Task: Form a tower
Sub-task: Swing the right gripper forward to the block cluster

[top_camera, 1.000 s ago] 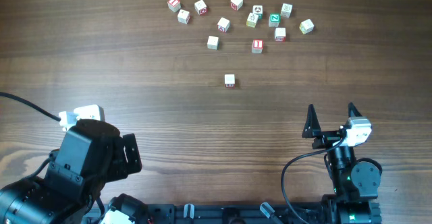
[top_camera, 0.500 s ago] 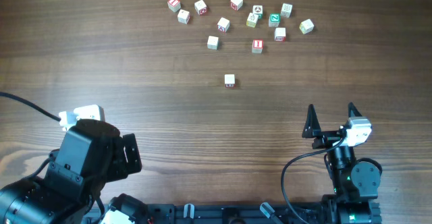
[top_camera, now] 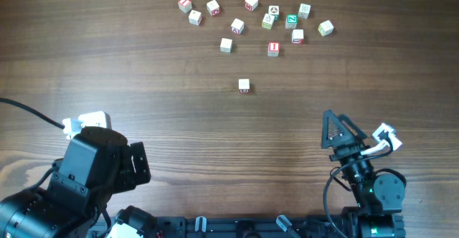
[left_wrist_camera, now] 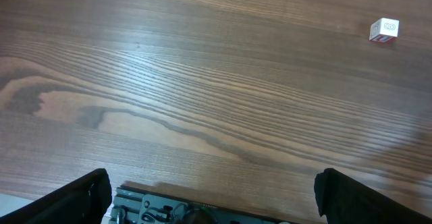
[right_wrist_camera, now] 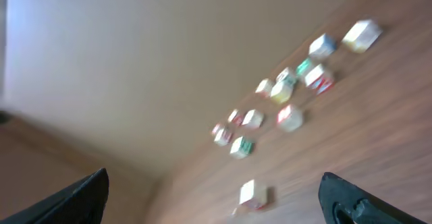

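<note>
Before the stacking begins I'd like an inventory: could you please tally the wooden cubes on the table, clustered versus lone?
Cubes in the far cluster: 13
Lone cube nearer the arms: 1
Total: 14

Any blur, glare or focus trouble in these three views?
Overhead: sharp and evenly lit, with the scattered cubes crisp and casting only faint shadows. Left wrist: sharp, with the table grain clear and the lone cube in focus. Right wrist: heavily smeared and tilted, so the cube markings are unreadable.
</note>
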You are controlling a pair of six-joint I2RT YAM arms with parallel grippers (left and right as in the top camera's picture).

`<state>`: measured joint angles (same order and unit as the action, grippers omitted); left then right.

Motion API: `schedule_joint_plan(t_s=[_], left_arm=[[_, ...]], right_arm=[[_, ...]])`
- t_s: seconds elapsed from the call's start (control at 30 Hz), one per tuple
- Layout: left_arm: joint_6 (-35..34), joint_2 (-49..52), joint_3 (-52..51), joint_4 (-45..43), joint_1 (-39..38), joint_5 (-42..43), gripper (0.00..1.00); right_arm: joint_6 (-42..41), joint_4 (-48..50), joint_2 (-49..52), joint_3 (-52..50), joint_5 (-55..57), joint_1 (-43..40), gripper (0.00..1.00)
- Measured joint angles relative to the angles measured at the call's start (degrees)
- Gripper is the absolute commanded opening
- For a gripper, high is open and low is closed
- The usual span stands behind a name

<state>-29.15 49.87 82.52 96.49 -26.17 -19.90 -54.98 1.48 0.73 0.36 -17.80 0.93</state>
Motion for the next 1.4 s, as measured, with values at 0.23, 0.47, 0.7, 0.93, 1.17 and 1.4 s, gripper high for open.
schedule_joint_plan(t_s=[0.23, 0.47, 0.7, 0.93, 1.17, 1.4], left_arm=[[0.0, 0.0, 0.0, 0.0, 0.0, 0.0, 1.00], [0.0, 0.0, 0.0, 0.0, 0.0, 0.0, 1.00], [0.0, 0.0, 0.0, 0.0, 0.0, 0.0, 1.00], [0.0, 0.0, 0.0, 0.0, 0.0, 0.0, 1.00], [0.0, 0.0, 0.0, 0.0, 0.0, 0.0, 1.00], [0.0, 0.0, 0.0, 0.0, 0.0, 0.0, 1.00]], right_arm=[[6.3, -1.5, 3.8, 0.2, -12.9, 0.0, 0.99], [20.7, -17.6, 24.6, 19.3, -12.4, 0.0, 1.00], [28.6, -27.9, 42.4, 36.0, -10.0, 0.0, 0.99], [30.6, -30.4, 45.0, 39.5, -9.9, 0.0, 1.00], [36.9, -46.7, 64.5, 59.3, -7.9, 0.0, 1.00], [38.4, -45.4, 71.5, 66.9, -12.2, 0.0, 1.00]])
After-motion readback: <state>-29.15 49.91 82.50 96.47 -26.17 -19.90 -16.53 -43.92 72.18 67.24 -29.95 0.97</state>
